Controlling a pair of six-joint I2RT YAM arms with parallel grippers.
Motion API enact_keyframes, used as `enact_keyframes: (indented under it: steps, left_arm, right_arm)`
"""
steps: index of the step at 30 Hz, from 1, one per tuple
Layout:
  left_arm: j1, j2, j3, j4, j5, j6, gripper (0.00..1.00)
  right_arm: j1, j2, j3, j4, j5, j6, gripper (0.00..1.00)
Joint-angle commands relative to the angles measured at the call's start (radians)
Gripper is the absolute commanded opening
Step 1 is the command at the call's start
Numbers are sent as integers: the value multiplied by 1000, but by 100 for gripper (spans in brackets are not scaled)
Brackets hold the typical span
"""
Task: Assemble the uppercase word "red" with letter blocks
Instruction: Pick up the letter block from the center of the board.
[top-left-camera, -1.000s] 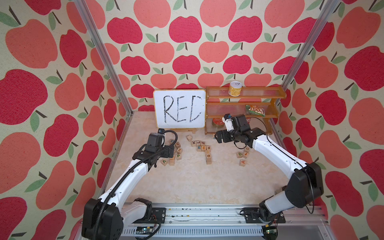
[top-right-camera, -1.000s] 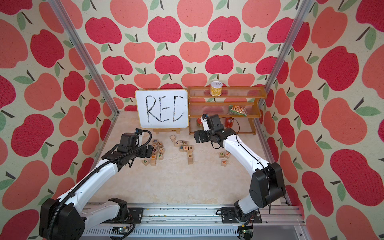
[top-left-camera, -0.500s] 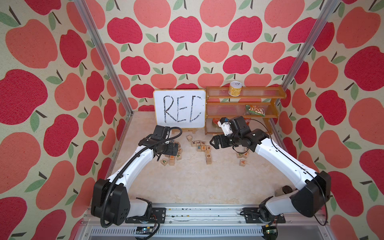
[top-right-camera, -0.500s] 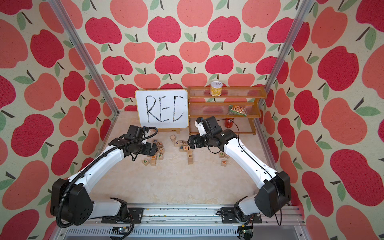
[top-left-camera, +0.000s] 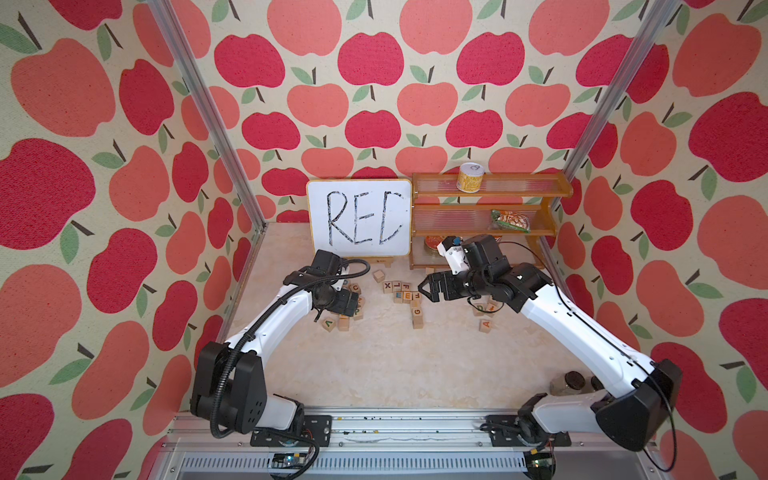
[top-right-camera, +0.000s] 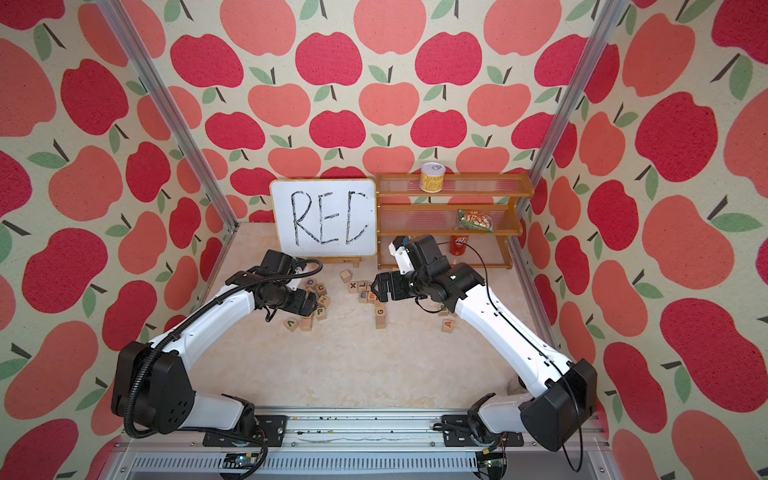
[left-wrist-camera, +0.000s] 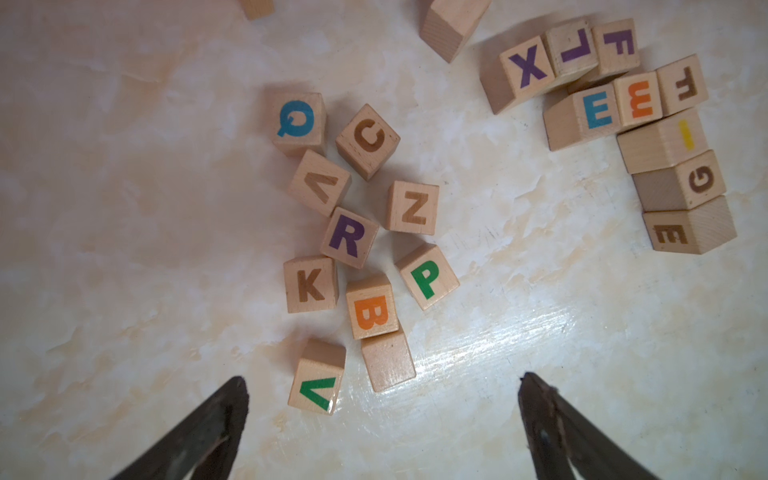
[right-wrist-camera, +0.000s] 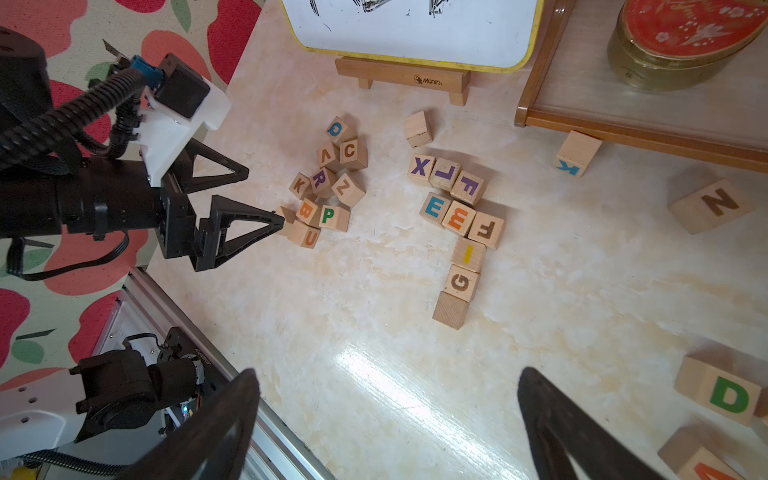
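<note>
Wooden cubes, pale with visible grain, each carry 1 printed capital. The R block (left-wrist-camera: 348, 237), lettered in purple, sits face up in a cluster of about 10 cubes on the marbled cream bench (left-wrist-camera: 124, 216), between the brown K block (left-wrist-camera: 311, 284) and the brown Z block (left-wrist-camera: 412, 208). The E block (left-wrist-camera: 598, 111), in blue-teal, lies in the middle cluster, touching the orange E block (left-wrist-camera: 640, 99) and beside a row of purple-lettered cubes (left-wrist-camera: 573, 50) reading X, L, F. The D block (right-wrist-camera: 729, 395), in green, lies well apart from both, in a 3rd group under the right arm.

The left hand (left-wrist-camera: 382, 378) hangs over the R cluster, spread fully and holding nothing. The right hand (right-wrist-camera: 387, 371) is likewise wide open and empty, just beside the middle cluster.

Black marker on the whiteboard (top-left-camera: 359, 218) reads R, E and a 3rd letter like C or D. The small logo on its stand (right-wrist-camera: 403, 75) looks like "Manes".
</note>
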Motion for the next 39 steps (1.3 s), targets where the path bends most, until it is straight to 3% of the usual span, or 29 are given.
enact_keyframes:
  steps: [1, 3, 6, 7, 21, 27, 39]
  left_arm:
    - [-3, 19, -1, 15, 10, 47, 98]
    - [-4, 28, -8, 35, 3, 60, 90]
    - [2, 52, -11, 62, -1, 75, 65]
    - [6, 65, -10, 69, 0, 80, 63]
    - [32, 205, 15, 143, 44, 112, 63]
    - [36, 263, 38, 167, 27, 131, 57]
    - [44, 341, 62, 239, -42, 163, 60]
  right_arm:
    - [9, -20, 0, -15, -13, 26, 99]
    - [12, -29, -2, -12, -6, 34, 99]
    - [12, -43, -5, -10, 1, 42, 99]
    - [12, -46, -5, -13, 3, 41, 99]
    - [12, -49, 1, -58, 20, 48, 99]
    - [12, -46, 8, -75, 26, 51, 99]
    - [12, -31, 19, -103, 53, 58, 99]
